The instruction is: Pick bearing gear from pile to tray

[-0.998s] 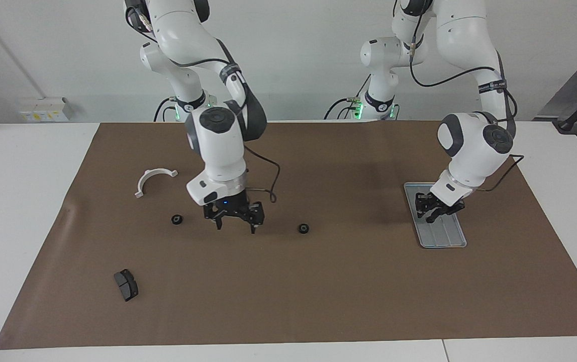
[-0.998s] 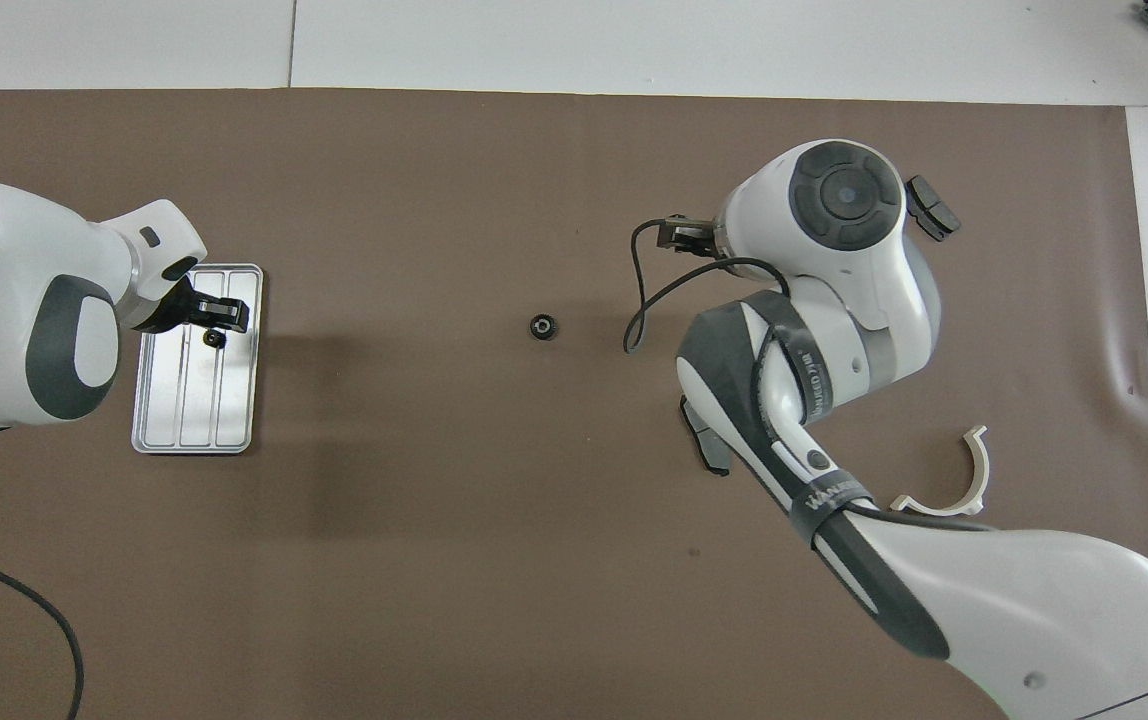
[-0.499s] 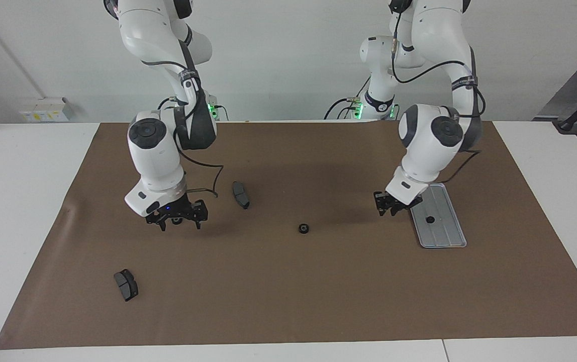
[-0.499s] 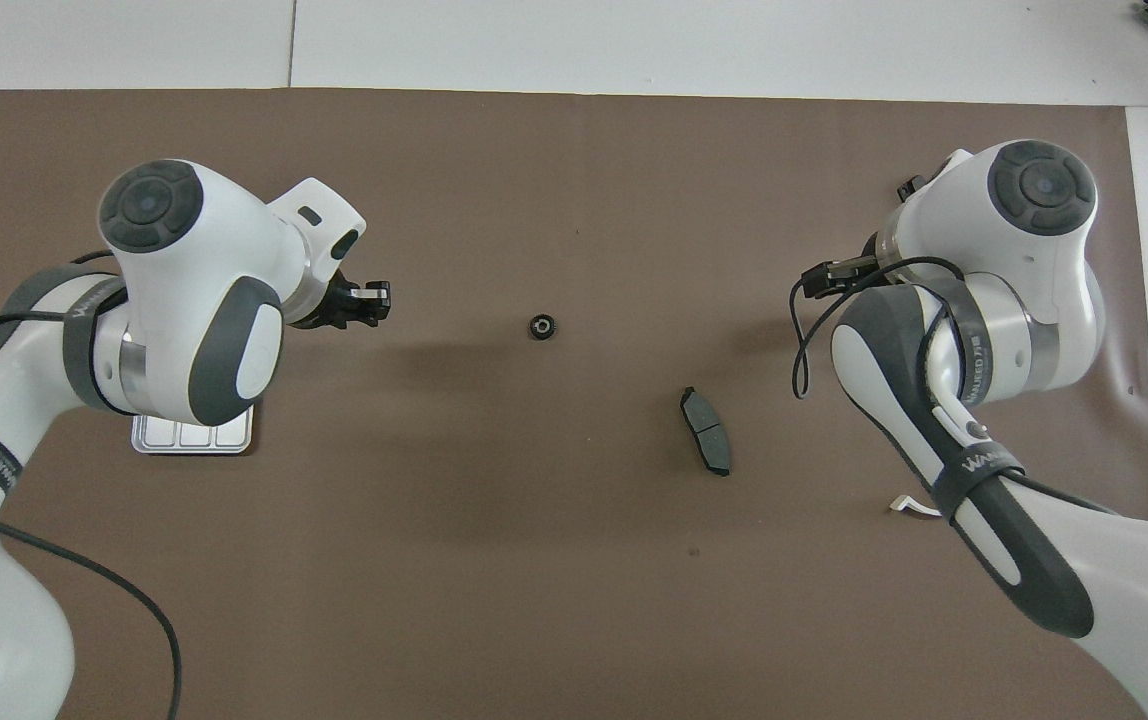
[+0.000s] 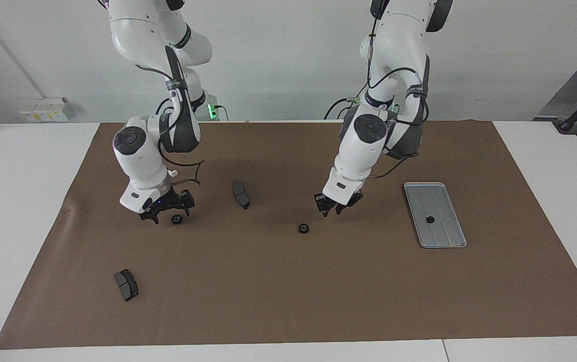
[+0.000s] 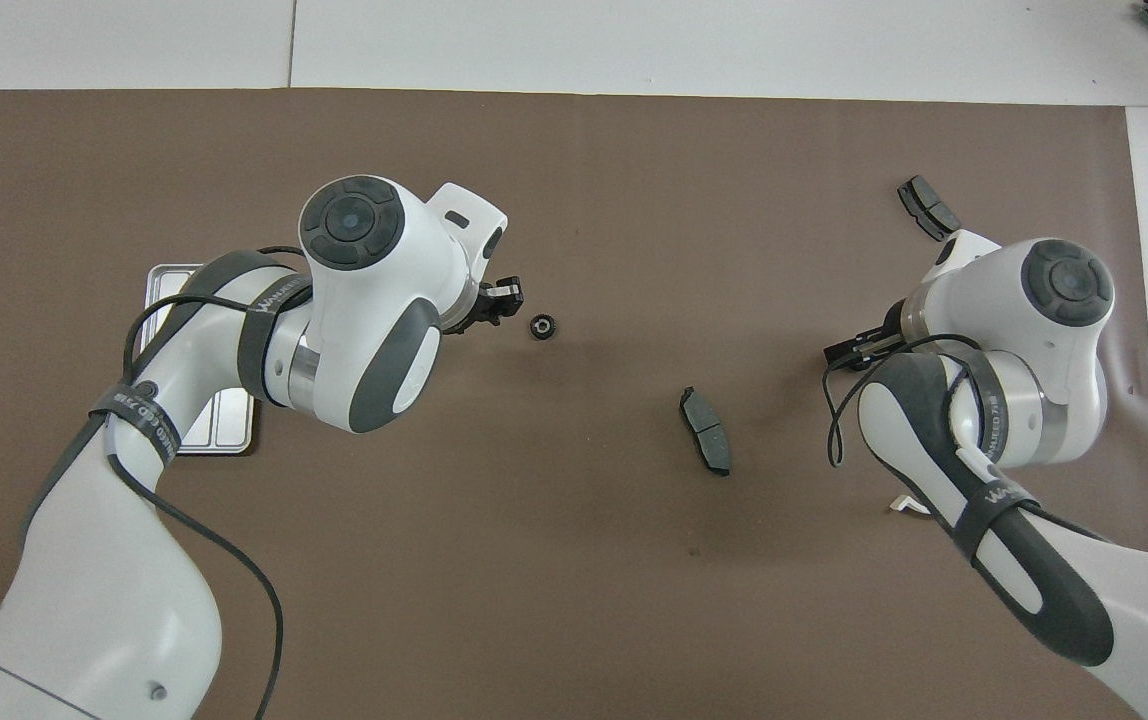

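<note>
The silver tray (image 5: 444, 236) lies at the left arm's end of the mat, with one black gear (image 5: 429, 219) in it; the left arm covers most of the tray in the overhead view (image 6: 166, 282). A second gear (image 5: 303, 229) (image 6: 540, 326) lies at mid-mat. My left gripper (image 5: 332, 210) (image 6: 496, 300) is open and empty, just above the mat beside this gear. A third gear (image 5: 176, 219) lies under my right gripper (image 5: 170, 216), which is open and low over it. In the overhead view the right wrist hides this gear.
One dark grey pad (image 5: 241, 194) (image 6: 705, 430) lies between the two grippers, nearer the robots. Another pad (image 5: 126, 284) (image 6: 927, 208) lies far out at the right arm's end. Only a tip of the white half-ring bracket (image 6: 906, 507) shows past the right arm.
My left gripper has left the tray and swung over to the mid-mat gear. The right gripper has come down and turned, and the gear under it is still hidden in the overhead view.
</note>
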You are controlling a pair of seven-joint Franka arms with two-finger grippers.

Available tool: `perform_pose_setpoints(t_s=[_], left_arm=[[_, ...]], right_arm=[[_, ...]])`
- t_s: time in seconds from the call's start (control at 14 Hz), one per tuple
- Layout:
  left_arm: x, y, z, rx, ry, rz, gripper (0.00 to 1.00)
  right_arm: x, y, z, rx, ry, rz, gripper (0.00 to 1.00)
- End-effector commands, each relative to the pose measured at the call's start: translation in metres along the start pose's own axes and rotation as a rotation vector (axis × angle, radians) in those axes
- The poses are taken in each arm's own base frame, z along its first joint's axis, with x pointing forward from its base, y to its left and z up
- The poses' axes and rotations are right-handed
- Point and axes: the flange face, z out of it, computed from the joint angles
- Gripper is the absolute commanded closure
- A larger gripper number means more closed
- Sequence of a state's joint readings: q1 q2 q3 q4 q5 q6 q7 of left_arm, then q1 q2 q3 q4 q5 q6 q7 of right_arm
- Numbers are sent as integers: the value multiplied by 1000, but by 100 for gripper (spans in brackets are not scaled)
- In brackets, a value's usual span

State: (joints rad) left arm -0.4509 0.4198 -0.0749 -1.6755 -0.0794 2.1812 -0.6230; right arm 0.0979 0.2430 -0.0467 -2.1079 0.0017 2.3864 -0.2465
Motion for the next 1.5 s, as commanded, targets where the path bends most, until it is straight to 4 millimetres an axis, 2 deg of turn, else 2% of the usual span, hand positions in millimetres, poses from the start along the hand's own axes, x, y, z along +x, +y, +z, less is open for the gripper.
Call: perform_pose_setpoints(t_s=[0.0, 0.21, 0.43, 0.64, 0.71, 0.86, 0.93, 1.28, 1.43], left_arm=[[4, 24, 23, 0, 31, 12, 46], [6, 31, 22, 27, 71, 35, 45], [5, 36, 28, 16, 76, 38, 45], [17, 42, 23, 7, 81, 34, 46], [21, 44, 29, 17, 71, 35, 46], [36, 60, 47, 35, 46, 38, 47], [40, 57, 44, 48, 31, 31, 48], [31, 63, 51, 64, 17, 48, 49], [23, 65, 55, 72, 5, 57, 49]], right_arm=[[-23, -4, 2, 27, 18, -14, 0], [-23, 6, 5, 22, 46, -14, 0], [-21, 6, 10, 36, 58, 3, 1], [-21, 4, 12, 41, 60, 6, 10], [-22, 2, 12, 42, 58, 3, 13], [-23, 1, 17, 43, 51, 3, 21], [-23, 1, 18, 42, 55, 4, 24], [-24, 0, 19, 45, 46, 2, 31], [-23, 0, 19, 43, 50, 2, 37]])
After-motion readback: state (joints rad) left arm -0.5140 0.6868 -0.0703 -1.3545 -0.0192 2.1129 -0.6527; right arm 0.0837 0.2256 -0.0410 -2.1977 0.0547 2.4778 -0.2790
